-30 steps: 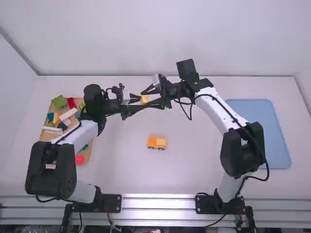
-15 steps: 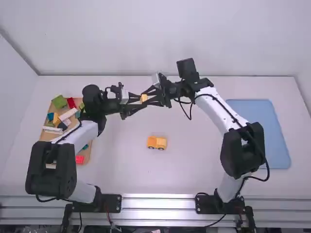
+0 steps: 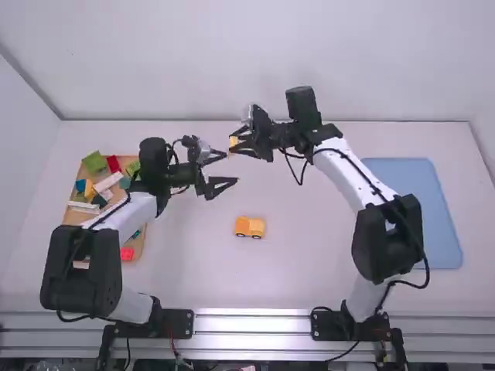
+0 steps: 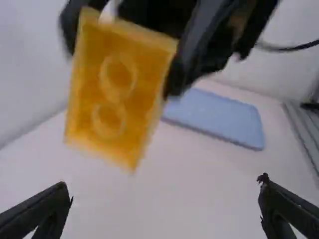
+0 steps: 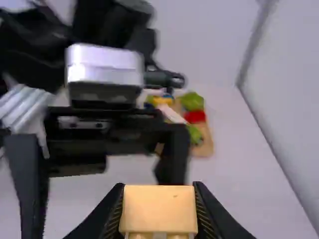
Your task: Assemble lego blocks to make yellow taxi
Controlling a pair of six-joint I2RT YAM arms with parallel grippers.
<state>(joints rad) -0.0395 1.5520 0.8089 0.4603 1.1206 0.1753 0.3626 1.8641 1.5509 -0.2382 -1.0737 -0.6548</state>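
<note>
Over the table's middle, my left gripper (image 3: 225, 170) stands open with nothing between its fingers; the left wrist view has the same gripper (image 4: 167, 204) with its fingers wide apart. Facing it, my right gripper (image 3: 237, 144) is shut on a yellow block (image 3: 233, 141). In the right wrist view the right gripper (image 5: 158, 209) has its fingers against both sides of the block (image 5: 159, 206). The block (image 4: 117, 87) shows two round tubes in its underside in the left wrist view. A yellow toy vehicle body (image 3: 250, 226) with dark wheels stands on the table nearer the arm bases.
A wooden tray (image 3: 139, 246) with red, green, white, blue and yellow blocks lies at the left, partly under the left arm. A blue mat (image 3: 414, 212) lies at the right. The back wall (image 3: 247, 62) rises behind the table.
My left gripper has opened, letting go of the yellow block, and its fingers have spread. The right gripper has drawn slightly away up the picture with the block. The vehicle body has not moved.
</note>
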